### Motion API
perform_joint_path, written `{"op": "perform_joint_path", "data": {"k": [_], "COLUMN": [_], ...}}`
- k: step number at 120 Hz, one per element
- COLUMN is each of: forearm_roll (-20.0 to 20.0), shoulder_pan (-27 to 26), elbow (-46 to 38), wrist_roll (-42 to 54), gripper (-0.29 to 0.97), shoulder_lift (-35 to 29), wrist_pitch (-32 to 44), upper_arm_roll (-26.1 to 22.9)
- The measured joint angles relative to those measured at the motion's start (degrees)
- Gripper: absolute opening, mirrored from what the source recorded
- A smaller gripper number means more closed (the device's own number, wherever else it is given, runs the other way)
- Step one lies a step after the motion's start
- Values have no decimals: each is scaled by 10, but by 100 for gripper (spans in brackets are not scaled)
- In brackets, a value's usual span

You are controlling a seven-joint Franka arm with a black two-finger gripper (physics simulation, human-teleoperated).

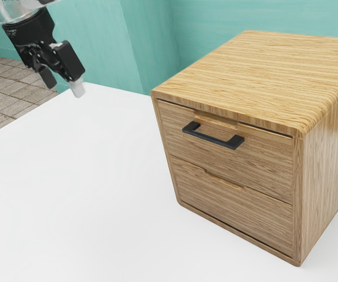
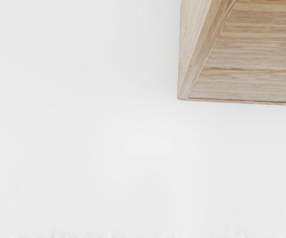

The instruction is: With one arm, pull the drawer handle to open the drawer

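Observation:
A light wooden cabinet point(image 1: 263, 76) with two drawers stands on the white table point(image 1: 69, 194) at the exterior view's right. Its upper drawer front point(image 1: 257, 154) carries a black bar handle point(image 1: 213, 136) and sits flush with the cabinet face. The lower drawer point(image 1: 239, 208) is flush too. My gripper point(image 1: 62, 83) hangs high at the exterior view's upper left, far from the handle, open, with nothing between its fingers. In the wrist view a lower corner of the cabinet point(image 2: 232, 54) sits ahead of my hand, above the white table point(image 2: 83, 148).
A teal wall point(image 1: 157, 35) runs behind the table, and a tiled floor point(image 1: 4, 94) lies beyond the table's far left edge. A broad stretch of white tabletop separates my hand from the cabinet front.

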Motion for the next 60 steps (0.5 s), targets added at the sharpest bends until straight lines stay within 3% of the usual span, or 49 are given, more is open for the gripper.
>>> {"op": "perform_joint_path", "data": {"k": [16, 26, 42, 55, 60], "forearm_roll": [2, 18, 33, 40, 56], "shoulder_pan": [7, 17, -10, -29, -7], "elbow": [0, 10, 24, -45, -62], "wrist_roll": [3, 5, 16, 106, 152], "gripper": [68, 68, 68, 68, 68], "shoulder_lift": [4, 24, 12, 7, 10], "wrist_pitch": [-31, -50, -106, -42, -5], "upper_arm_roll": [3, -19, -27, -30, -60]}}
